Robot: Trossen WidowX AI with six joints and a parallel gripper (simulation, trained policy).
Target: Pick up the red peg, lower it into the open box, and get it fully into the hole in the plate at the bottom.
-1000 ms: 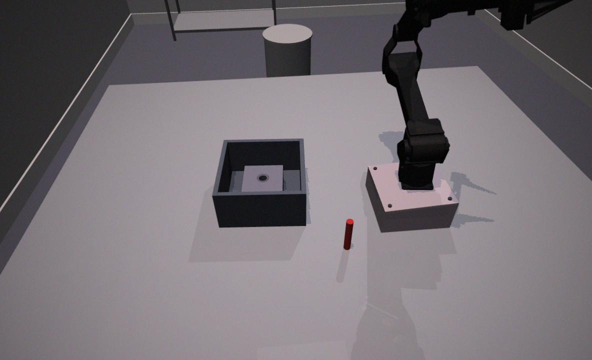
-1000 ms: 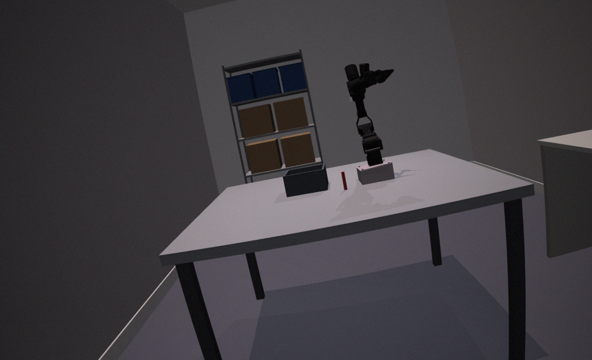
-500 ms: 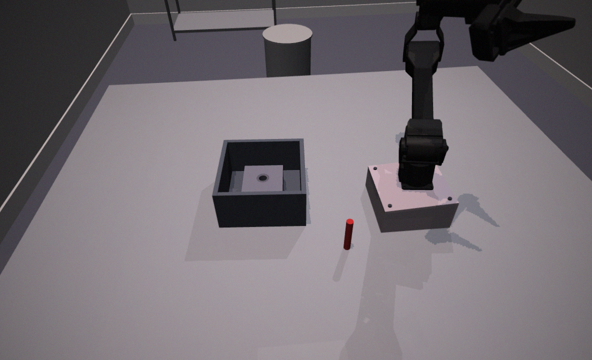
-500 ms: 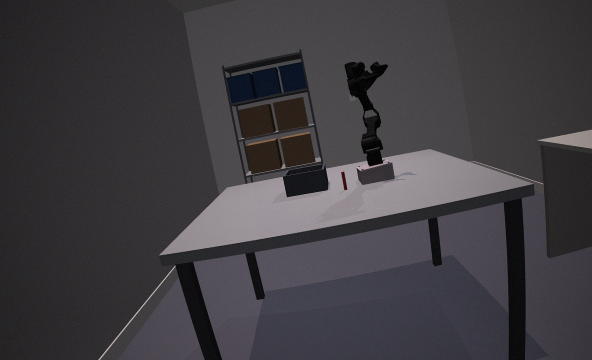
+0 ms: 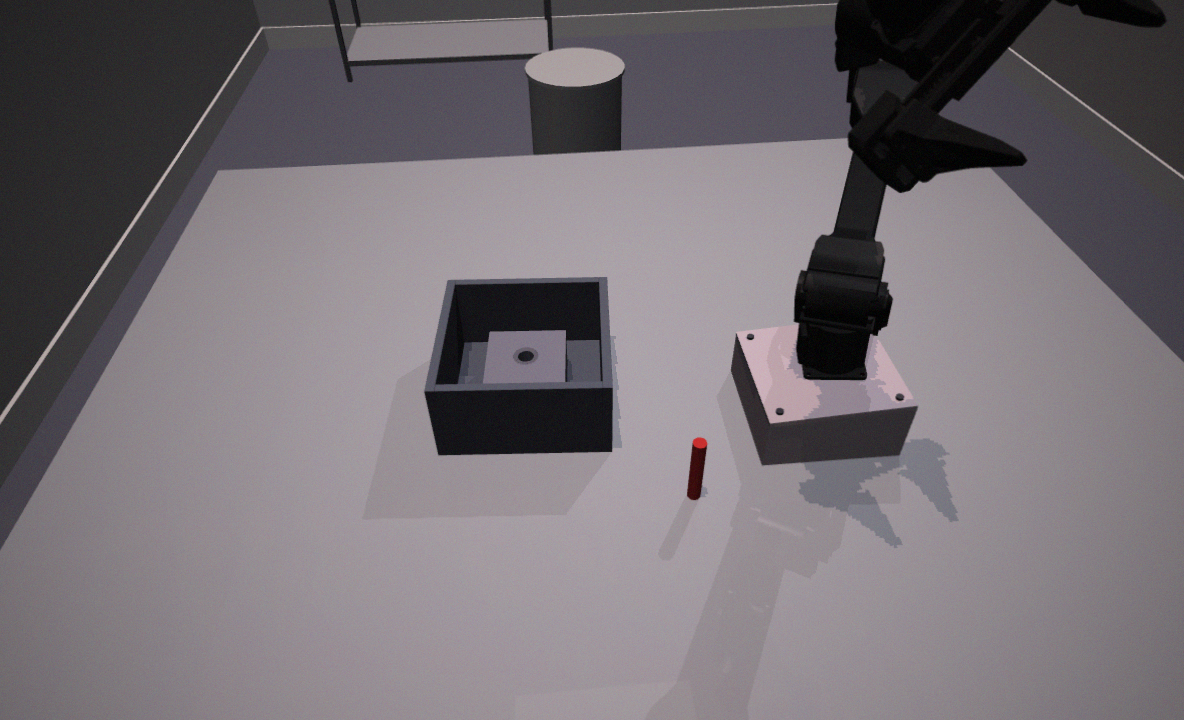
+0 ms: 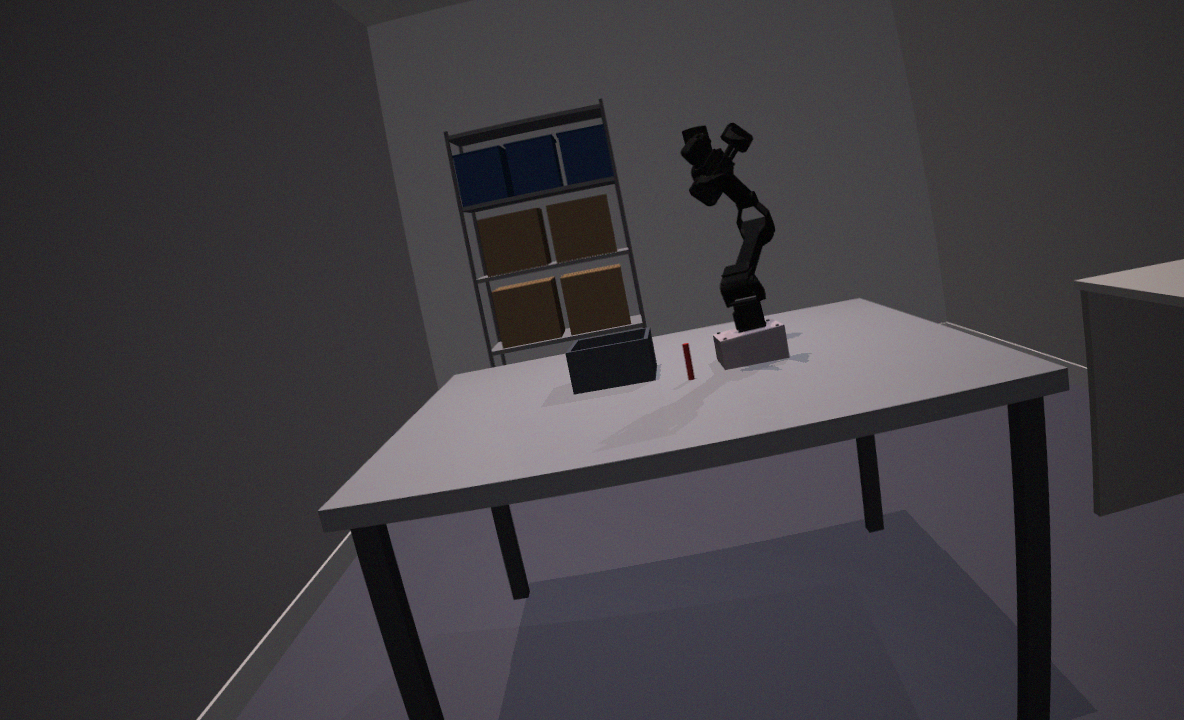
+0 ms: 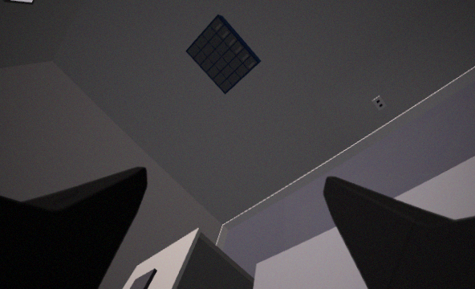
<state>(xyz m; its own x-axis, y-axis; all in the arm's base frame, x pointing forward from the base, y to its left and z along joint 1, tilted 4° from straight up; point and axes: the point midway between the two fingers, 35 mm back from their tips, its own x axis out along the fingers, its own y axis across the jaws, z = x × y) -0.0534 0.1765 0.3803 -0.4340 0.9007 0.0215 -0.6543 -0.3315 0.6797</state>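
Observation:
The red peg stands upright on the table, between the box and the robot's base, a little in front of both. The dark open box holds a pale plate at its bottom; the plate's round hole shows nothing in it. My gripper is open and empty, high above and in front of the base, far from peg and box. Its fingers stand wide apart in the wrist view and point away from the table's things; neither peg nor box shows there.
The arm's pale base block stands right of the peg. Behind the table are a grey cylinder and a shelf with boxes. A side desk stands off to the right in the exterior view.

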